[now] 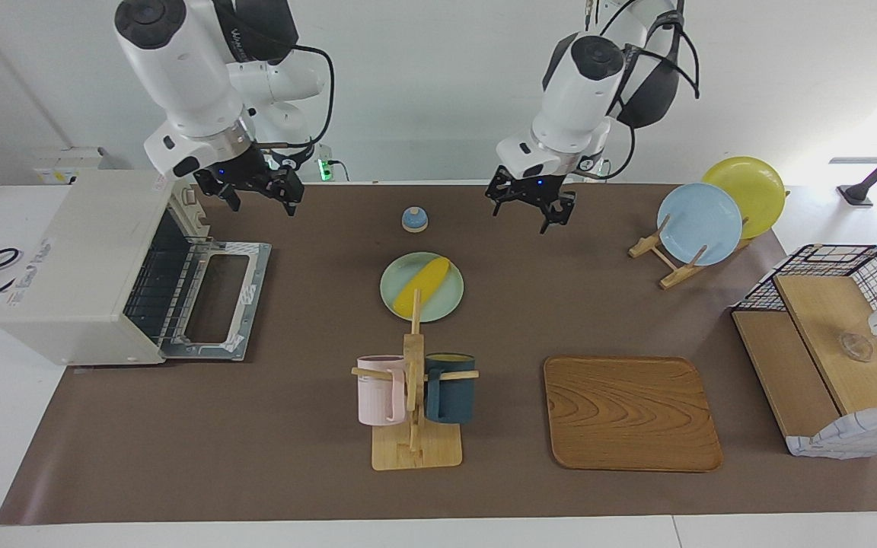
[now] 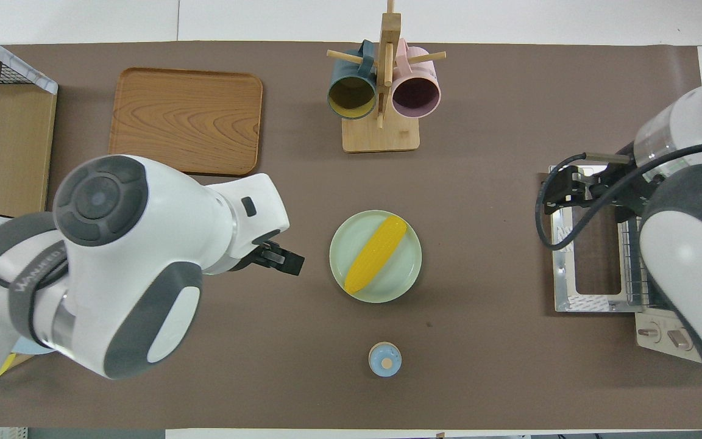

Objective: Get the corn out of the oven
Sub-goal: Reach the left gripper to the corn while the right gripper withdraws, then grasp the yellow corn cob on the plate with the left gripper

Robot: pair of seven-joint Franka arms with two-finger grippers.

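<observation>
While oven (image 1: 81, 266) stands open, corn (image 1: 422, 287) on plate (image 1: 446, 304), overhead hides rack.

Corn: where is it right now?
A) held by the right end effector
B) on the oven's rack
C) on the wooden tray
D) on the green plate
D: the corn lies across the green plate mid-table, apart from the open oven.

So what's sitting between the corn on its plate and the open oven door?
Nothing: in both views only bare brown mat lies between the corn on its green plate and the oven door.
</observation>
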